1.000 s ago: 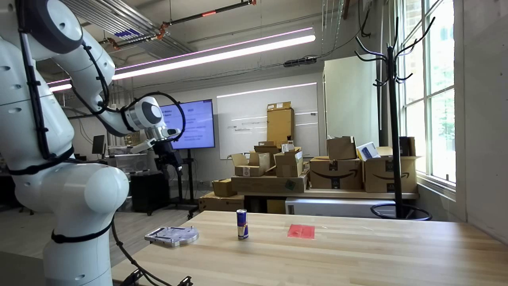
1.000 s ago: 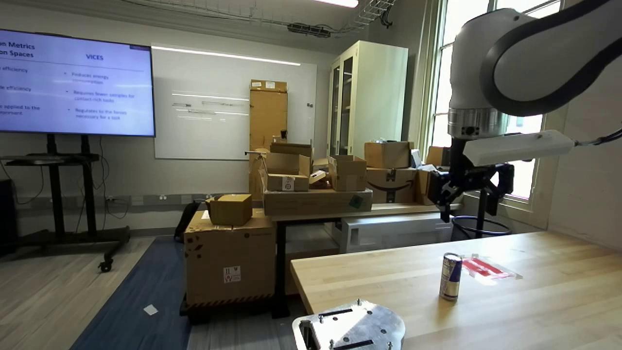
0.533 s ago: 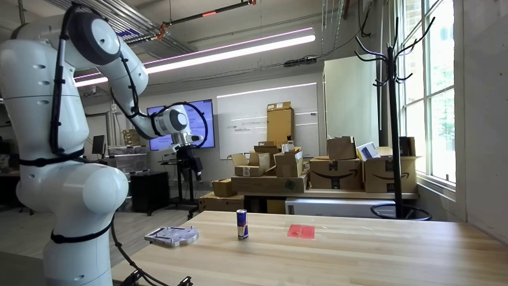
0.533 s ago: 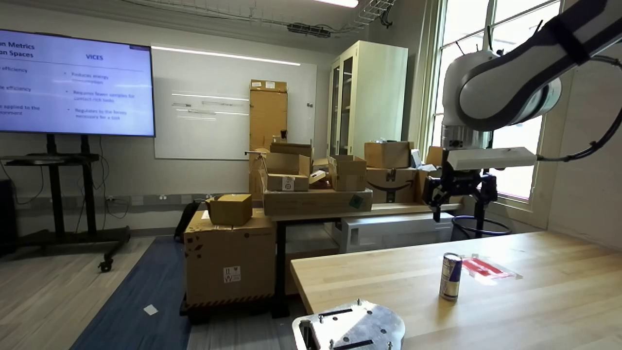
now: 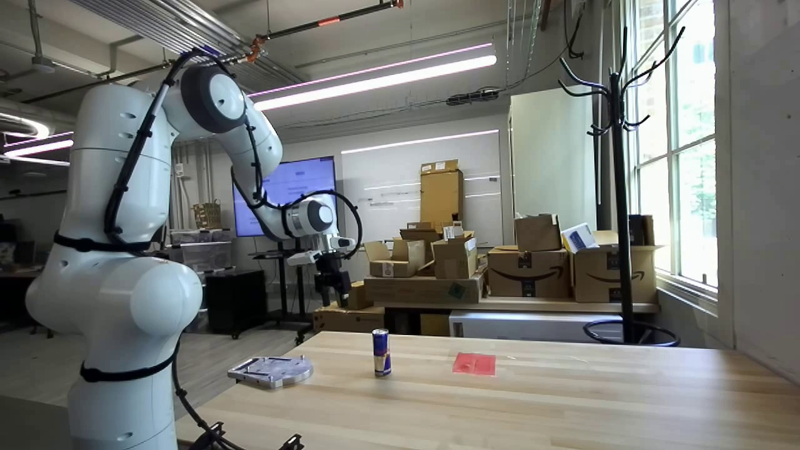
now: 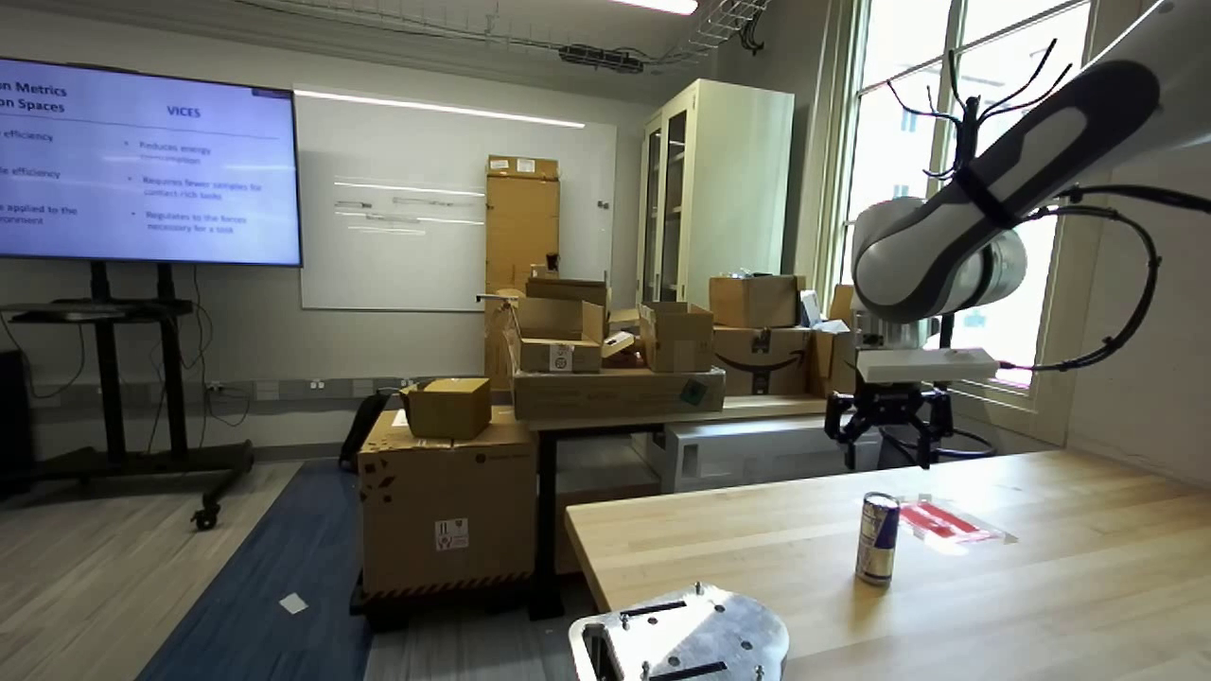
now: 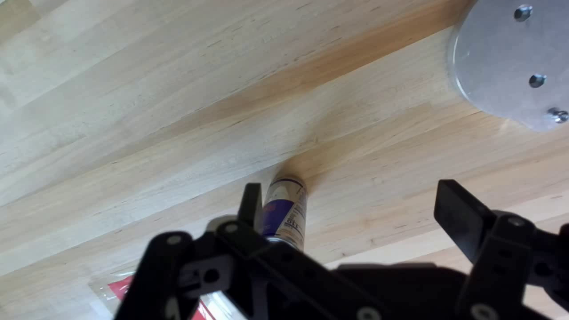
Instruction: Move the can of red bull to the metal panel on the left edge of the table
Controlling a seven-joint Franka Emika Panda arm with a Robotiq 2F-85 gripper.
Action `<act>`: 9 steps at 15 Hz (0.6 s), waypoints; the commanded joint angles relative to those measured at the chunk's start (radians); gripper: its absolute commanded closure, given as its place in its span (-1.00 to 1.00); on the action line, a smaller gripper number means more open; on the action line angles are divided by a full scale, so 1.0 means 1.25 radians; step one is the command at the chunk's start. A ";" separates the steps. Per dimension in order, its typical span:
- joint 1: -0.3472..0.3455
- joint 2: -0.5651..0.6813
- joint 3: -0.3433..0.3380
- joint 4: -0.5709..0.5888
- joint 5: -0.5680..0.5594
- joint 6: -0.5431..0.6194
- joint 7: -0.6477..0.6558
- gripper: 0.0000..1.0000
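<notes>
The can of red bull (image 5: pixel 382 353) stands upright on the table, dark blue and silver, and also shows in an exterior view (image 6: pixel 878 539). The metal panel (image 5: pixel 272 370) lies flat at the table's edge; it shows bright with holes and slots in an exterior view (image 6: pixel 695 634). My gripper (image 6: pixel 887 460) is open and empty, pointing down, higher than the can and apart from it. In the wrist view the gripper (image 7: pixel 349 200) spans bare wood; the can (image 7: pixel 286 202) appears beside the left finger, its top partly hidden. The panel (image 7: pixel 502 58) is at upper right there.
A flat red piece under clear film (image 5: pixel 474 364) lies on the table beyond the can from the panel; it shows in the wrist view too (image 7: pixel 120 286). Cardboard boxes (image 5: pixel 528 272) and a black coat stand (image 5: pixel 619 206) are behind the table (image 5: pixel 531 406).
The arm has swung and lowered: the gripper moved right and down in one exterior view, and slightly left and down in another. The can and panel have not moved.
</notes>
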 commanded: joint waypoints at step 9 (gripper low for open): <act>-0.011 0.180 -0.083 0.124 0.112 0.075 -0.089 -1.00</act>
